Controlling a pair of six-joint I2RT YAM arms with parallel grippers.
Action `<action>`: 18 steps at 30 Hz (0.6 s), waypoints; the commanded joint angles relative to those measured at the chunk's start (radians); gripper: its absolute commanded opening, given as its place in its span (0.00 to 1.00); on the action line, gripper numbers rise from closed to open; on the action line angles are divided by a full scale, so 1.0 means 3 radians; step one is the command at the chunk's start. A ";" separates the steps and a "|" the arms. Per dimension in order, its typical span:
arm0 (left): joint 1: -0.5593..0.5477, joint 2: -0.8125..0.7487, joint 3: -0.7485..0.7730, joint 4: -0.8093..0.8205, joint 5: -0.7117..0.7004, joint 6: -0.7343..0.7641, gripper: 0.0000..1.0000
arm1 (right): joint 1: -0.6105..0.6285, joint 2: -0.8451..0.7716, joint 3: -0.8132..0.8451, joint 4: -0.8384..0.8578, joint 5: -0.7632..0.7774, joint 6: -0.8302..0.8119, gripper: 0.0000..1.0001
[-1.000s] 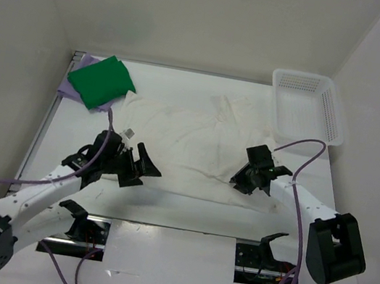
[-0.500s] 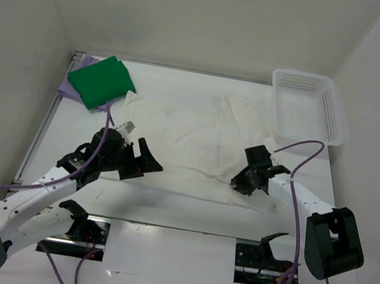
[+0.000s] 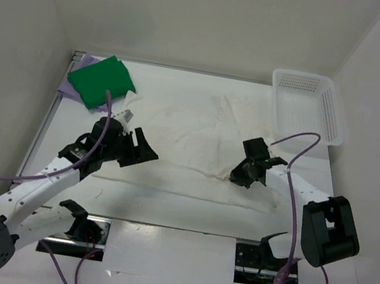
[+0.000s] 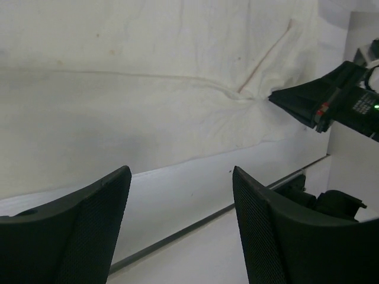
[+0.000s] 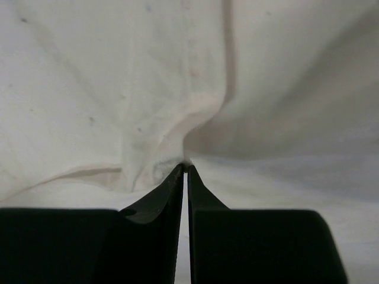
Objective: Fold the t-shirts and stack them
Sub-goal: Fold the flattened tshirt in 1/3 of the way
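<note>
The cream-white t-shirt lies spread across the middle of the table, partly folded. My right gripper is shut on a pinch of its cloth near the right side; in the right wrist view the cloth puckers at the closed tips. My left gripper is open and empty well above the shirt's left part; its fingers frame the shirt's front edge. The green t-shirt lies folded on the lavender t-shirt at the back left.
A white plastic mesh basket stands at the back right corner. The table's near edge and metal rail run just in front of the shirt. White walls enclose the table on three sides.
My left gripper has moved back and left over the shirt's left part. My right gripper, now pinching the cloth, has drawn back a little, pulling the shirt's near edge.
</note>
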 commanded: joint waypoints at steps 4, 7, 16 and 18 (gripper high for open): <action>0.0320 0.0435 0.0170 -0.0103 0.0029 0.0220 0.68 | 0.0009 0.0380 0.0525 0.0191 -0.0019 -0.0152 0.07; 0.0530 0.0584 0.0242 -0.0139 0.0162 0.0291 0.57 | 0.0009 0.0611 0.0852 0.0257 -0.0019 -0.0228 0.06; 0.0679 0.0753 0.0400 -0.0527 -0.0016 0.0374 0.54 | 0.0009 0.1435 0.1819 0.0293 -0.0141 -0.0336 0.19; 0.0679 0.0718 0.0436 -0.0609 -0.0067 0.0374 0.54 | 0.0009 0.1435 0.1819 0.0349 -0.0233 -0.0336 0.19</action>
